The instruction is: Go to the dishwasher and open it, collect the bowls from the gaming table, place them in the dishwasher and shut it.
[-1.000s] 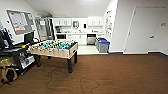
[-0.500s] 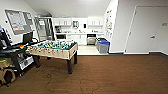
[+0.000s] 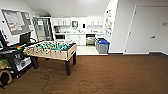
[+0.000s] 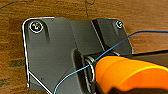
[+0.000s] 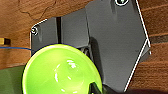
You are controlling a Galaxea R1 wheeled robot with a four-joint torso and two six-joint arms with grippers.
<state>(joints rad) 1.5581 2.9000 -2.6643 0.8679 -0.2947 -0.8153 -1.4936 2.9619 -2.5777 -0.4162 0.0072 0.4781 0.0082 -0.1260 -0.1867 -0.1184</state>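
Carrying a green bowl point(image 5: 62, 71) and an orange bowl point(image 4: 130, 75), grips I cannot tell, I have rolled closer toward the dishwasher point(image 3: 90, 39) beyond the football table point(image 3: 51, 50).

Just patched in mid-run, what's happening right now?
The robot is on the brown wood floor of a lounge, facing a kitchenette at the far end. A table-football table stands ahead to its left, and blue-lidded bins sit by the kitchen entrance. The dishwasher is in the far cabinet run; whether it is open is hard to tell from here. The right wrist view shows a green bowl close up, and the left wrist view an orange bowl, so it appears to be carrying bowls.
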